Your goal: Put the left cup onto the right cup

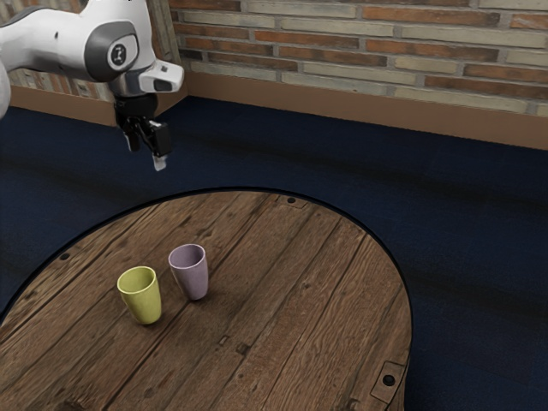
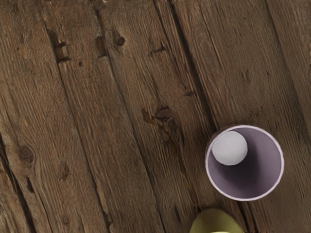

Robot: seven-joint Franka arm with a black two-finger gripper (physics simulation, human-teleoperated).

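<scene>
- The gripper (image 1: pixel 147 156) hangs in the air with its fingers apart and nothing between them.
- The round wooden table (image 1: pixel 282 291) lies well below the gripper; its planks (image 2: pixel 121 121) show under the hand in the wrist view.
- The yellow cup (image 1: pixel 140 294) stands upright on the table, far beneath the gripper and untouched by it.
- The purple cup (image 1: pixel 189 271) stands upright just beside the yellow one, on the side toward the exterior view's right, also well below the gripper.
- The two cups are close together, but they do not touch.
- From the hand, the purple cup's open mouth (image 2: pixel 244 162) is seen from above, with the rim of the yellow cup (image 2: pixel 216 222) near it.
</scene>
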